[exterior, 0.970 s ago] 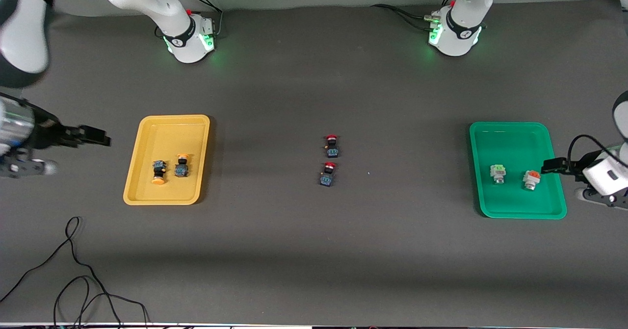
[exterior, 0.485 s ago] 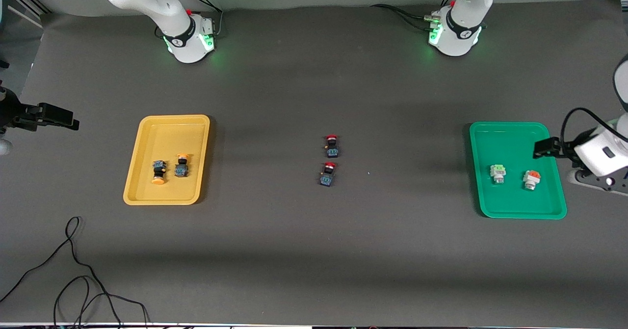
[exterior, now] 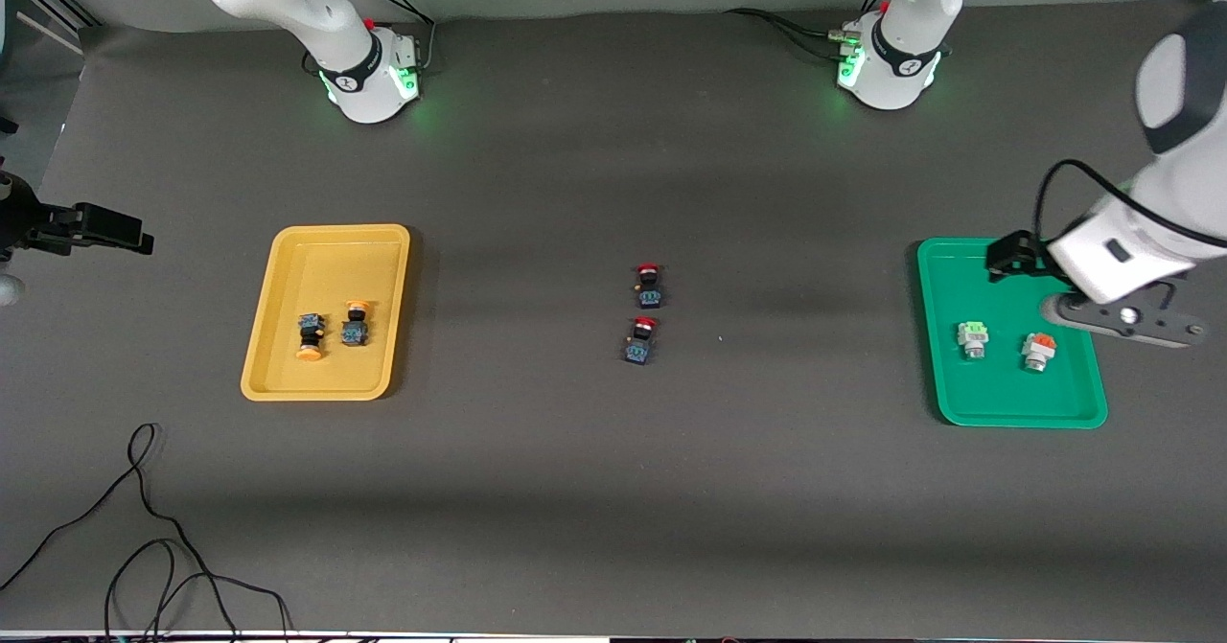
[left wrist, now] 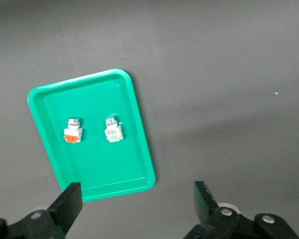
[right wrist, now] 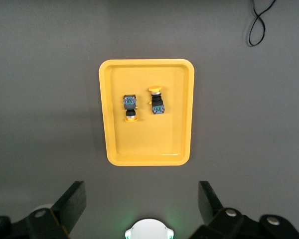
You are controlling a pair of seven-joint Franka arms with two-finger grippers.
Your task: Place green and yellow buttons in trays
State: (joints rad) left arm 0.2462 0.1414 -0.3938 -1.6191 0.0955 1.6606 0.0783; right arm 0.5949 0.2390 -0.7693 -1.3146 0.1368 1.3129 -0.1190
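Both tools stood open and empty. The left tool (left wrist: 134, 206) hung over the green tray (exterior: 997, 403); the right tool (right wrist: 142, 206) hung over the counter (exterior: 613, 490) beside the yellow tray (exterior: 326, 250).

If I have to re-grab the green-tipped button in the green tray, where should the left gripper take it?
Grip the green-tipped button across its pale grey body, probably coming straight down. It lies on its side in the green tray, apart from the orange-tipped button, so both flanks look free. The left gripper is open above the tray.
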